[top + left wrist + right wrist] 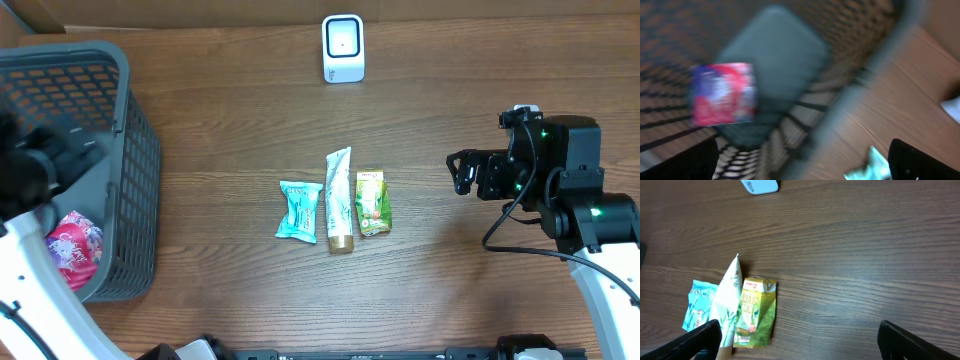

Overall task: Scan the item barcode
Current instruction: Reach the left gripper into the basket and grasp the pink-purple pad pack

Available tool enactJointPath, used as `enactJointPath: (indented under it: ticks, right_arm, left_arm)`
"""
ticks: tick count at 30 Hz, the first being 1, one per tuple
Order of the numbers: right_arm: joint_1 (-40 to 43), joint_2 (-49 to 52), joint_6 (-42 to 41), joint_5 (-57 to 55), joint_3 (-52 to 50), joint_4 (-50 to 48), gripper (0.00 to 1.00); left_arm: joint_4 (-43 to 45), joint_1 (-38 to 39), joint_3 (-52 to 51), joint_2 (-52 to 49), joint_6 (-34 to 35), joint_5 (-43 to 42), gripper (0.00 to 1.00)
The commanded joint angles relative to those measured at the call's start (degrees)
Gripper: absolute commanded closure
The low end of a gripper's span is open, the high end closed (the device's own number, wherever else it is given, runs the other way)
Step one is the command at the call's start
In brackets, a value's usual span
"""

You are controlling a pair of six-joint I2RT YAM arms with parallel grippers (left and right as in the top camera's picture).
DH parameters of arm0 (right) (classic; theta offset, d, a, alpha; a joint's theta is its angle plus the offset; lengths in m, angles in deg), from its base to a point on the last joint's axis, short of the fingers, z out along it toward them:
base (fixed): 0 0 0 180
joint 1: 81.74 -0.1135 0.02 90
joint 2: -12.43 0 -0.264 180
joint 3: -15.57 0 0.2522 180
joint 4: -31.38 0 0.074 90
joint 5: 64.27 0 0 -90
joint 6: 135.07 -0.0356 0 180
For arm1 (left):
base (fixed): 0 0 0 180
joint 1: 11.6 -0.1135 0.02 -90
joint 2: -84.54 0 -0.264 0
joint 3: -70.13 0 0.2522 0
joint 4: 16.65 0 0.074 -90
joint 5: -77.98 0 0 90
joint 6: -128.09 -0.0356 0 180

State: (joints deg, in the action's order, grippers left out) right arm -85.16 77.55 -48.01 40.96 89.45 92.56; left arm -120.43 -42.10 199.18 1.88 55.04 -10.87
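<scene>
Presently left fingers (922, 161) and right fingers (920, 341) gape open, the green packet (373, 203) well apart from both

My feed shows a brown wooden table (230, 120): grey mesh plastic basket (140, 180) far left, small white scanner (343, 48) at the back, and mid-table a light-blue packet (299, 210), white-green tube (339, 200) and green sachet (372, 202) side by side.

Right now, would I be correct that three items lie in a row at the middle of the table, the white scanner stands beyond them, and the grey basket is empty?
Not quite: the grey basket is not empty. A pink packet lies inside it, as the overhead view shows. The rest is as you say.
</scene>
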Motion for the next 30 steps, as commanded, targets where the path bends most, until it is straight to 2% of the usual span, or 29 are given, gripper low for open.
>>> enactJointPath:
  ticks: [1, 5, 12, 21, 30]
  right_arm:
    - [-0.3, -0.1, 0.4, 0.3, 1.8, -0.3, 0.0]
    - [-0.3, -0.1, 0.4, 0.3, 1.8, -0.3, 0.0]
    - [-0.3, -0.1, 0.4, 0.3, 1.8, -0.3, 0.0]
    - [-0.3, -0.1, 0.4, 0.3, 1.8, -0.3, 0.0]
    - [-0.3, -0.1, 0.4, 0.3, 1.8, -0.3, 0.0]
  left_arm:
    - [1.0, -6.7, -2.8, 0.1, 0.2, 3.5, 0.01]
    - [5.3, -10.4, -9.6, 0.0, 0.9, 3.8, 0.0]
    - [13.3, -10.4, -26.0, -0.5, 0.8, 6.8, 0.01]
    - [30.0, -10.4, -46.1, -0.5, -1.9, 8.0, 0.0]
    - [42.2, -10.4, -54.4, -0.5, -5.4, 12.4, 0.0]
